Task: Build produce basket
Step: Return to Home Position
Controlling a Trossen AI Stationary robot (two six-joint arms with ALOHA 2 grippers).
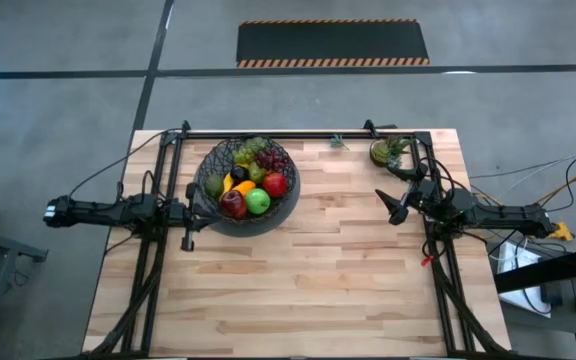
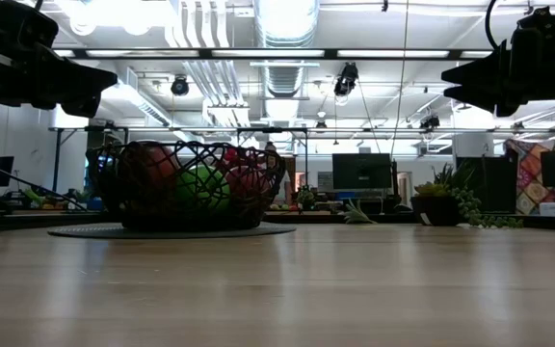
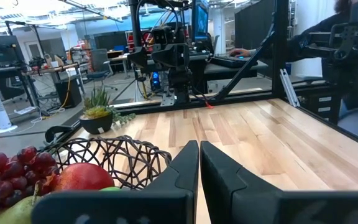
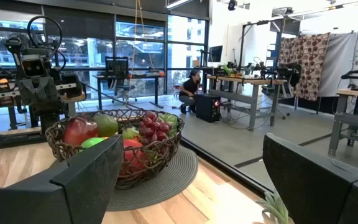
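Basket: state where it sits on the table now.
In the high view the basket sits at the table's left rear, beside the left tool; the potted plant stands at the right rear corner.

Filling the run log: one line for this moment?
basket: holds produce | left gripper: shut, beside basket | right gripper: open, clear of basket

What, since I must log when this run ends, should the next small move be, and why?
Probably just draw the right gripper back toward its own side to rest. It hangs open and empty above bare wood, the produce I can see all lies in the basket, no loose fruit shows on the table, and the left gripper is shut beside the basket's rim.
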